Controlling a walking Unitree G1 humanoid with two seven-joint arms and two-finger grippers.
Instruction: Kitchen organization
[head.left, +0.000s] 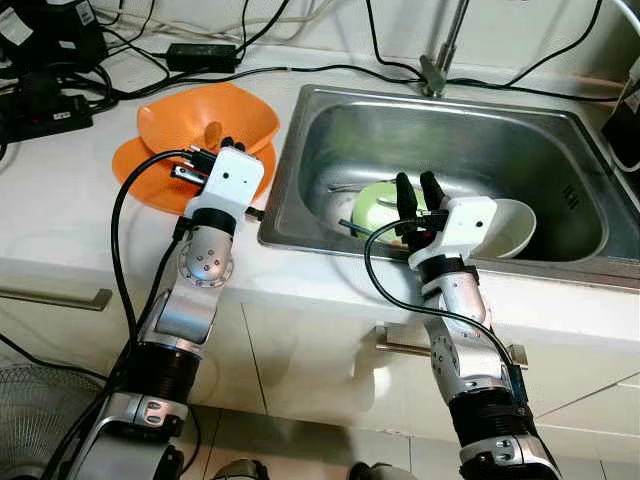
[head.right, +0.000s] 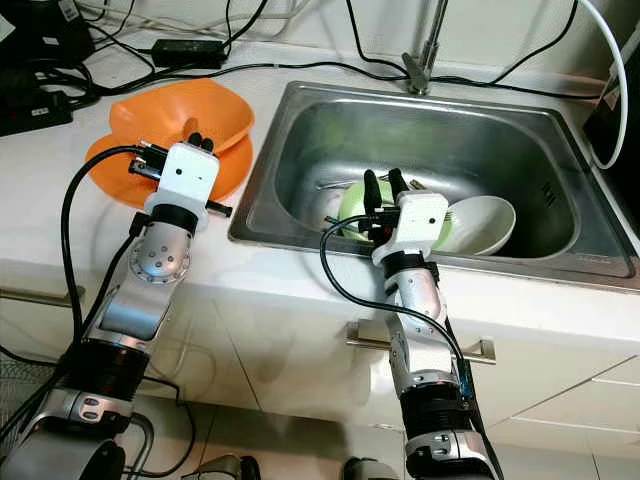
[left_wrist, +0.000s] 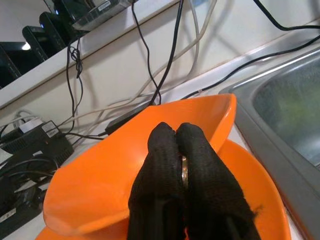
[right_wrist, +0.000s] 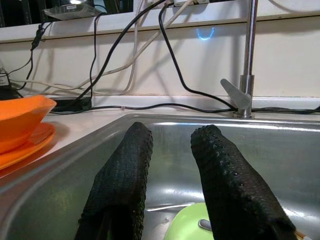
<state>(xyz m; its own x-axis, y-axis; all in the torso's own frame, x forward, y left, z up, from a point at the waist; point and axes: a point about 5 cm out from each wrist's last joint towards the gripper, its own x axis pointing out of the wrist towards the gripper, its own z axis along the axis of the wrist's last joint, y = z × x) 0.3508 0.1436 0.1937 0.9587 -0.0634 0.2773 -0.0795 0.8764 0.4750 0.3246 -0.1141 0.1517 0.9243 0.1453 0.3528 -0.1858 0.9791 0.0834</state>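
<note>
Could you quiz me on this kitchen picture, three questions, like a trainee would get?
1. True or false: the right gripper hangs over the sink with its fingers apart.
2. What colour is the bowl by the left gripper?
3. The green dish lies: A) on the counter, B) in the sink, C) on the floor.

Key: 1 true; 2 orange; 3 B.

My left gripper (left_wrist: 176, 150) is stretched forward with its black fingers pressed together; my right gripper (right_wrist: 167, 165) is held at about the same height, fingers parted, both silver arms bent at the elbow.
</note>
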